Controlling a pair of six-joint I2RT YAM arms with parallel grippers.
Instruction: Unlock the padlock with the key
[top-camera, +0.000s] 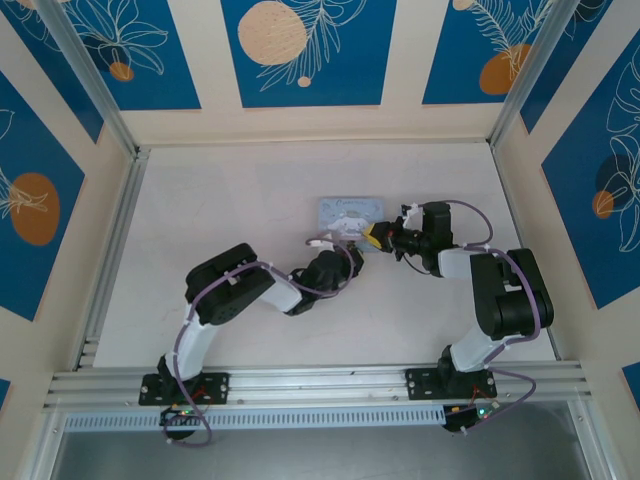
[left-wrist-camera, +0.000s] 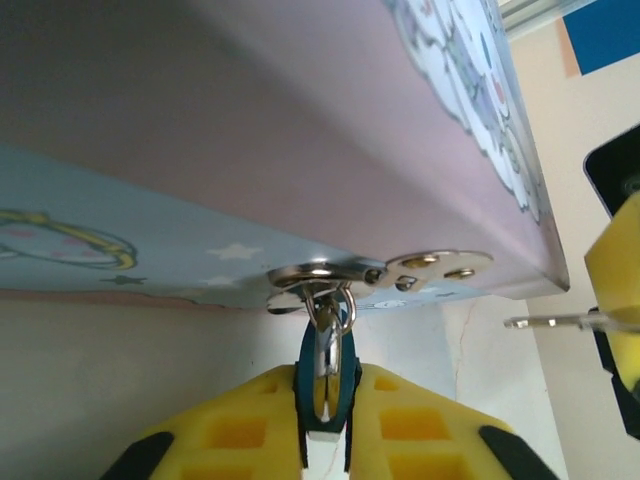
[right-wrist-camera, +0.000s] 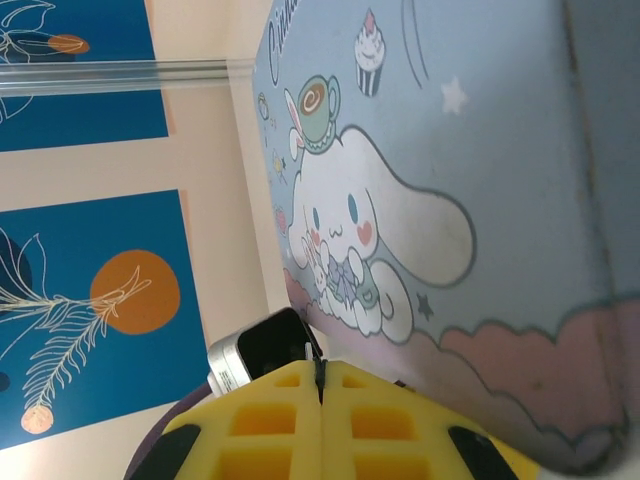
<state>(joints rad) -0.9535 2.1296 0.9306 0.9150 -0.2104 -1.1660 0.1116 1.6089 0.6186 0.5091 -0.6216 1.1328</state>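
Observation:
The pale blue tin with the white cartoon character lies at the table's middle. From its metal hasp hangs the tiny dark padlock. My left gripper is shut on the padlock, its yellow pads pressing both sides. In the top view the left gripper sits at the tin's near edge. My right gripper is shut on the key, whose thin edge pokes out between the pads. The key points left toward the hasp, a short gap away. The right gripper is at the tin's near right corner.
Both arms meet close together at the tin's near side. Purple cables loop along each arm. An aluminium rail runs along the table's near edge, and patterned walls enclose the table on three sides.

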